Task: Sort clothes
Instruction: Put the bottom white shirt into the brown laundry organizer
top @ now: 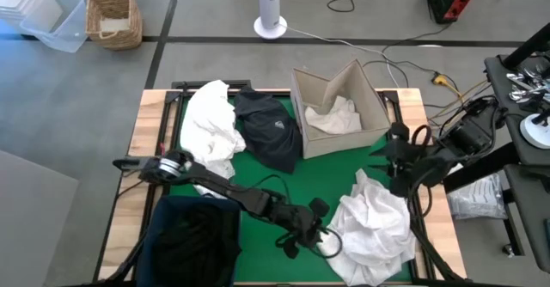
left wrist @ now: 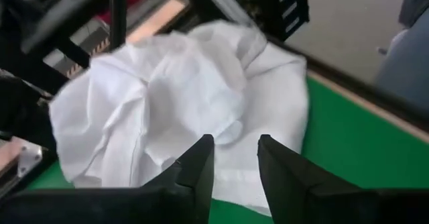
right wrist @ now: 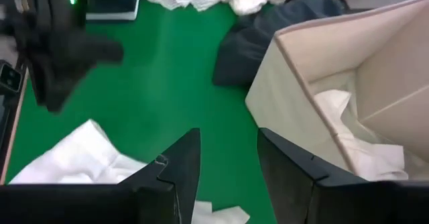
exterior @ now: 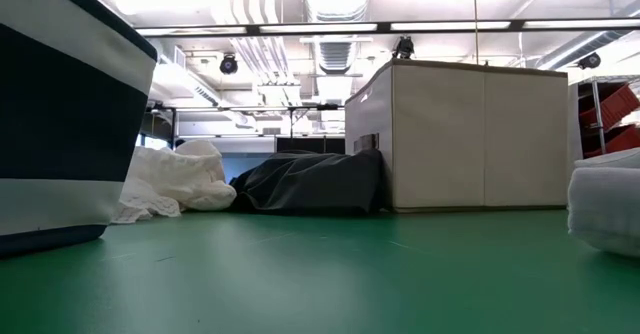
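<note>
Over the green mat, left claw (top: pixel 314 235) parted at white garment (top: pixel 374 227), right claw (top: pixel 388 168) parted, empty.

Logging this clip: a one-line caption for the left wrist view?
Left claw, open, poised at the edge of a crumpled white garment on the green mat.

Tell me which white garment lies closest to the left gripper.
The crumpled white fabric garment at the table's front right. The left gripper reaches its edge, fingers open. The other white garments lie at the back left and inside the beige cardboard box.
</note>
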### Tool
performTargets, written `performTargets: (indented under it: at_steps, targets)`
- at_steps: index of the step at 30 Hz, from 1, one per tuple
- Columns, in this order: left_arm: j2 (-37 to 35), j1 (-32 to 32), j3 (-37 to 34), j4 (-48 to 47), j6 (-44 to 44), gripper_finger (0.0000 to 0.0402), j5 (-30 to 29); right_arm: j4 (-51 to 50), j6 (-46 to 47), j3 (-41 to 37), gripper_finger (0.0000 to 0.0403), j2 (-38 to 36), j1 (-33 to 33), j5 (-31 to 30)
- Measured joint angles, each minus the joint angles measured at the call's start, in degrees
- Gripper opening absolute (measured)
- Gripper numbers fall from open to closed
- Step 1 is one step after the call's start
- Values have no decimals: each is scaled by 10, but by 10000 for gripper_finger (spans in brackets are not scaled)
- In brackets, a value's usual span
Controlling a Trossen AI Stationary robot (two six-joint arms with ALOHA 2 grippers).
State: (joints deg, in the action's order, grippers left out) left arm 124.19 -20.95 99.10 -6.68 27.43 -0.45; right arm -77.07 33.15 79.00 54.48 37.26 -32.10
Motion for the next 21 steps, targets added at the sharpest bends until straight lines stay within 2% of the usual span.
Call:
performTargets:
  at_steps: [3,9,21]
  targets:
    - [37,5,46,-40,5,114,20,0,-1,0,148,-8,0,-5]
    - [87,24,109,-81,-13,138,135,0,-2,-1,156,-6,0,-10]
    - [123,41,101,-92,-8,171,153,1,-9,-2,155,3,0,-11]
